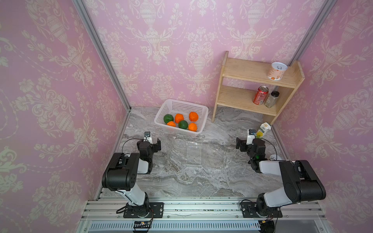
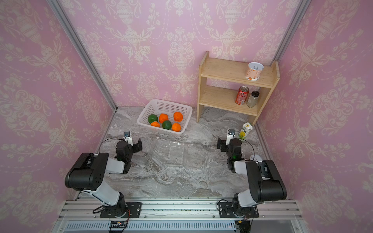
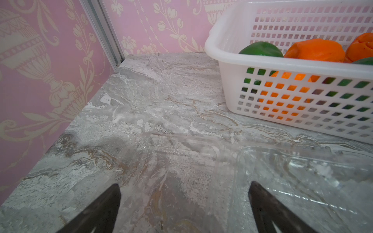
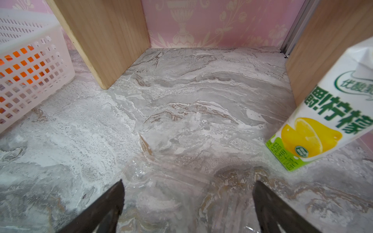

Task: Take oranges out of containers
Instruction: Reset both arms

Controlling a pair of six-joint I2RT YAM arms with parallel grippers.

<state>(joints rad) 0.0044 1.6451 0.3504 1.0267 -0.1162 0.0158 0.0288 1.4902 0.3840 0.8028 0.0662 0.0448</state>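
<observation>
- Stretching wall to wall inside the pink-papered cell: grey-veined marble table, carrying everything else.
- Standing at its back right corner: two-tier wooden shelf.
- Folding in from the front rail, one at each side: left arm and right arm, elbows raised, wrists reaching toward the middle of the table.
- Sitting at the back centre, just beside the shelf's foot: white perforated basket.
- Lying open and empty on the table between the two arms, in front of the basket: clear plastic containers, showing as faint glints in both top views, too faint for counting.
- Hanging at the containers' left side: left gripper, fingers spread wide apart, gripping nothing.
- Hanging at the containers' right side: right gripper, fingers likewise standing wide apart, gripping nothing.
- Standing on the table near the shelf's right foot, close to the right gripper: lemon-printed drink carton.
- Crowding together in the basket, none inside the containers: six oranges, four bright orange, two dark green.
- Sharing the lower shelf board, side by side: red drink can and dark-capped jar.
- Sitting alone on the top board: pull-tab tin.
</observation>
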